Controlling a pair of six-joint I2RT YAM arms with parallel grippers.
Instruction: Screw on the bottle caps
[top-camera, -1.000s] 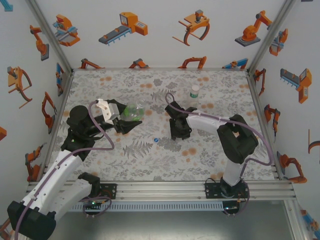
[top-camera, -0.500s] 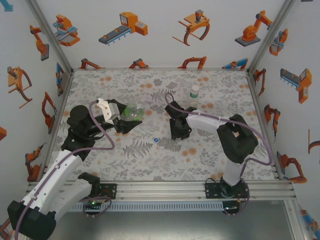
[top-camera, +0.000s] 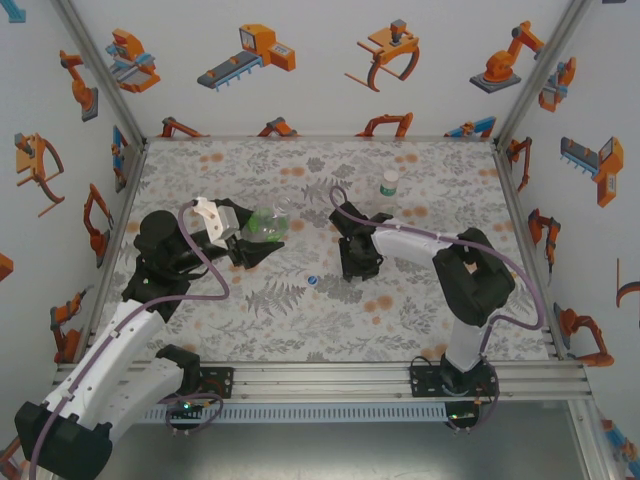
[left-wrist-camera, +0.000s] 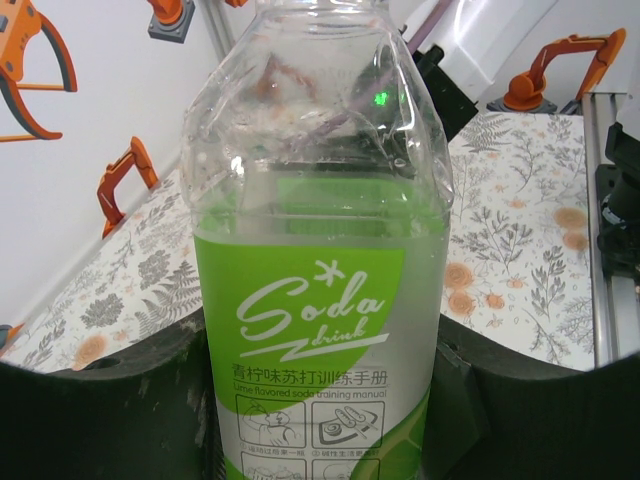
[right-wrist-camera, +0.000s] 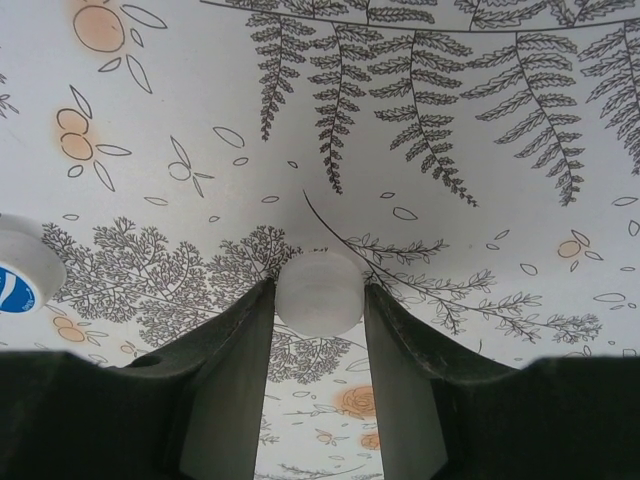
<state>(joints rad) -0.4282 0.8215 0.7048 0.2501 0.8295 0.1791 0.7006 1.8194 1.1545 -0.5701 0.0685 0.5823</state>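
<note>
Almost nothing has moved since a second ago. The right gripper (right-wrist-camera: 320, 300) has a white cap (right-wrist-camera: 318, 282) between its open fingers mid-worktop, with a blue cap (right-wrist-camera: 14, 288) just beside. The left gripper (left-wrist-camera: 320, 415) clamps the labelled bottle (left-wrist-camera: 320, 250) nearer the worktop's left edge. I reckon all the screwing is still ahead.

The left gripper (top-camera: 255, 240) has a green-tinted bottle (top-camera: 270, 220) at its jaws, over the left half of the floral bench (top-camera: 300, 320). The right gripper (top-camera: 358, 268) points down at the bench, a blue cap (top-camera: 313, 281) lying near it. A labelled bottle (top-camera: 390, 184) stands upright towards the far edge.
</note>
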